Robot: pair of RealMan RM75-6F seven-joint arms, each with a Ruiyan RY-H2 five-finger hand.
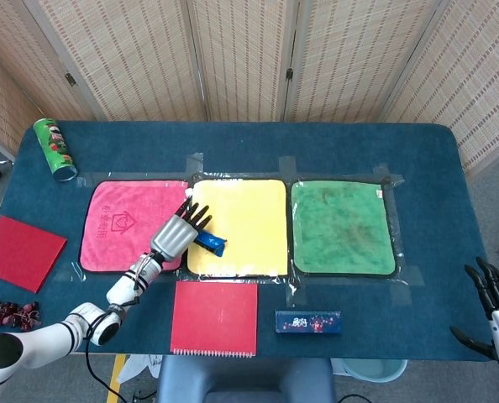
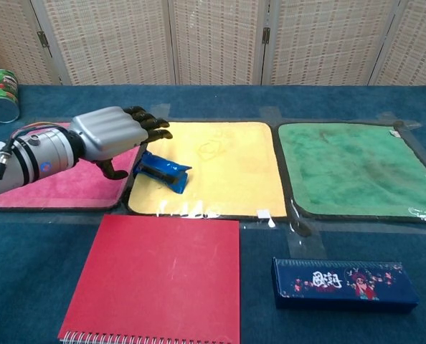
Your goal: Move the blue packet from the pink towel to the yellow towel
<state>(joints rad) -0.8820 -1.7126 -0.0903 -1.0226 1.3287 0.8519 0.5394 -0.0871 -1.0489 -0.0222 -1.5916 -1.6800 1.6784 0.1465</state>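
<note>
Dark blue tabletop [image 1: 249, 143] before folding woven screens [image 1: 249, 59]. Three towels taped in a row: pink towel [image 1: 123, 220], yellow towel [image 1: 249, 220], green towel [image 1: 344, 225]. One packet [image 2: 163, 170] lies on the yellow towel's 9 o'clock edge. One green can [image 1: 55, 148] at 10 o'clock; two red notebooks, one [image 2: 155, 276] at 6 o'clock; one pencil case [image 2: 344, 283]. Left hand [image 2: 112, 135] released, fingers apart above the packet. Right hand [image 1: 495, 302] at 4 o'clock, empty, fingers spread.

Bright, even overhead light; soft faint shadows; both views sharp; slight wide-angle distortion at edges.
</note>
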